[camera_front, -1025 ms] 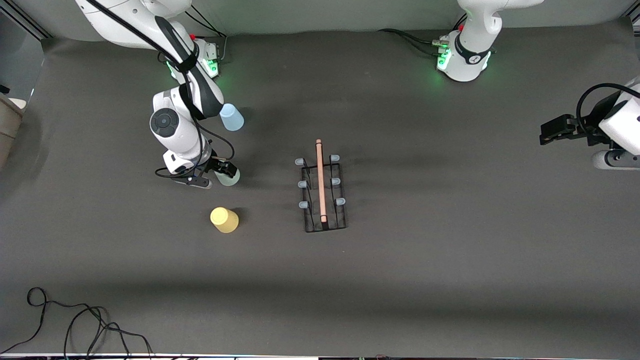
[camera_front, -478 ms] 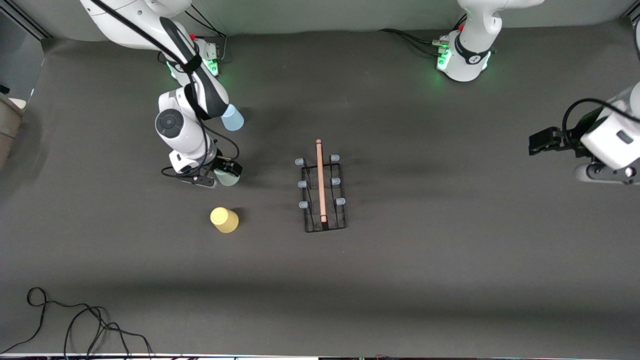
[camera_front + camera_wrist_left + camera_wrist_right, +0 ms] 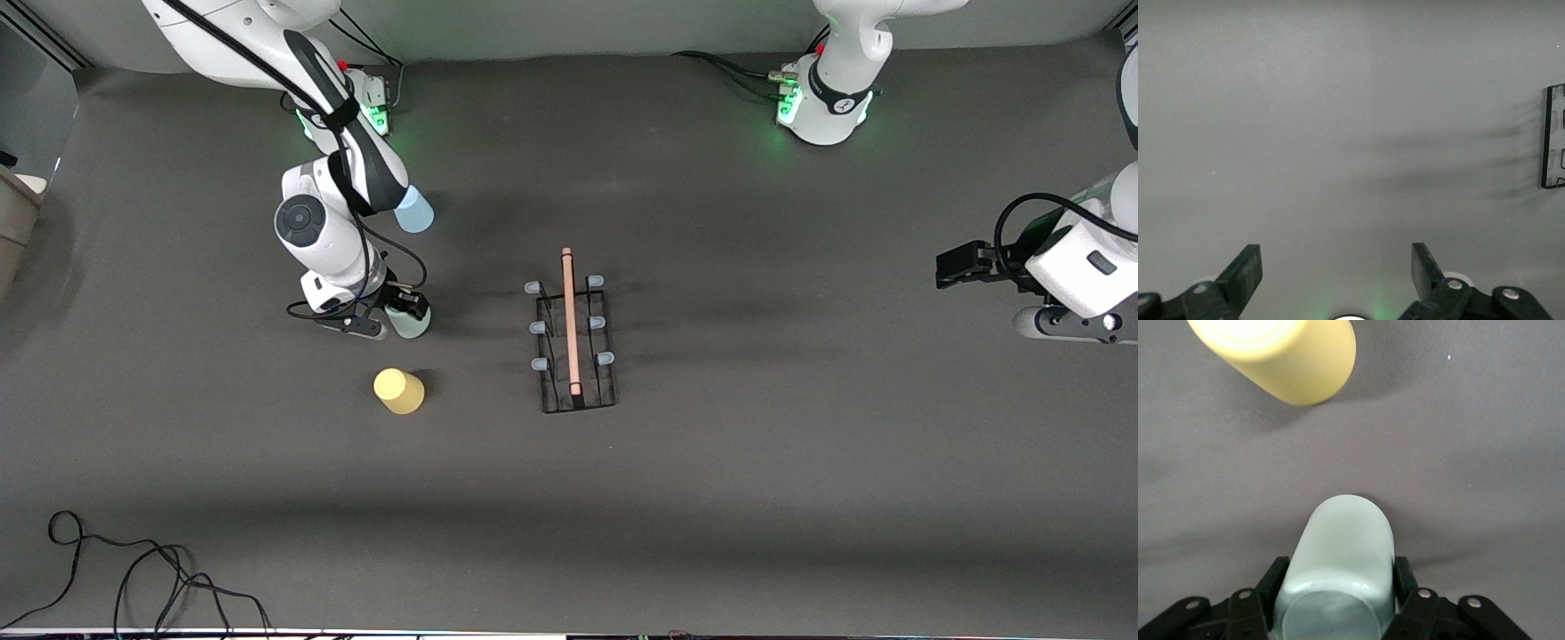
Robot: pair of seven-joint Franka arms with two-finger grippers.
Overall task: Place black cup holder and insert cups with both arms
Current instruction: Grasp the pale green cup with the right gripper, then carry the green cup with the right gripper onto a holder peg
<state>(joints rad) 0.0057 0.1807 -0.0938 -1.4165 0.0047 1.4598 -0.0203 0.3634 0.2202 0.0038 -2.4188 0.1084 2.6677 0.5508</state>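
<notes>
The black cup holder (image 3: 579, 402) stands mid-table, its wooden rod handle (image 3: 569, 320) on top and all pegs bare. My right gripper (image 3: 410, 308) is shut on the pale grey-green cup (image 3: 412, 324), which stands upside down on the table; in the right wrist view its fingers (image 3: 1273, 577) press both sides of the cup (image 3: 1341, 550). The yellow cup (image 3: 399, 391) (image 3: 1281, 353) stands nearer the front camera. The light blue cup (image 3: 414, 212) stands farther off, partly hidden by the right arm. My left gripper (image 3: 944, 267) (image 3: 1336, 267) is open and empty over bare table at the left arm's end.
A corner of the holder's base (image 3: 1555, 137) shows in the left wrist view. A loose black cable (image 3: 133, 569) lies at the front edge toward the right arm's end. The arms' green-lit bases (image 3: 822, 107) stand along the back.
My right gripper has shifted slightly toward the holder and sits around the grey-green cup. My left arm has swung toward the front camera with its gripper a little closer to the holder.
</notes>
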